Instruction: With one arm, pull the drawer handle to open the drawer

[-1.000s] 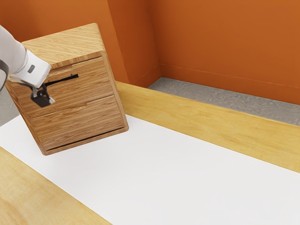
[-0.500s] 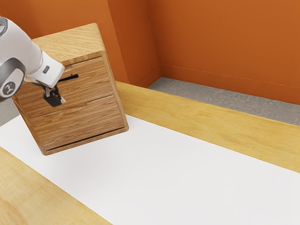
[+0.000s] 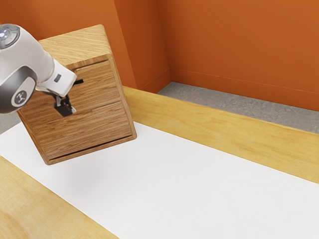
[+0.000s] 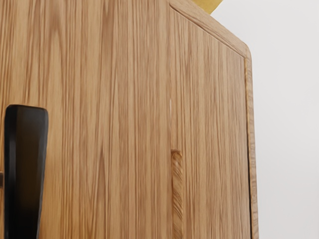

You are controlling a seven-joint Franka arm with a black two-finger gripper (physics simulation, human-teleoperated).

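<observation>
Right at the top drawer (image 3: 99, 85) front, gripper (image 3: 64, 106) hangs by the black handle (image 3: 78, 81), honestly can't tell if it's spread or clamped.

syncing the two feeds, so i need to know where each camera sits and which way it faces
Exterior view: beside and above the table, looking down across the white table top at the light wooden two-drawer cabinet; the white arm and black gripper come in from the exterior view's left.
Wrist view: on the hand, facing the cabinet front close up, next to the black bar handle.
Shared: the cabinet front, the handle and the white table top.
</observation>
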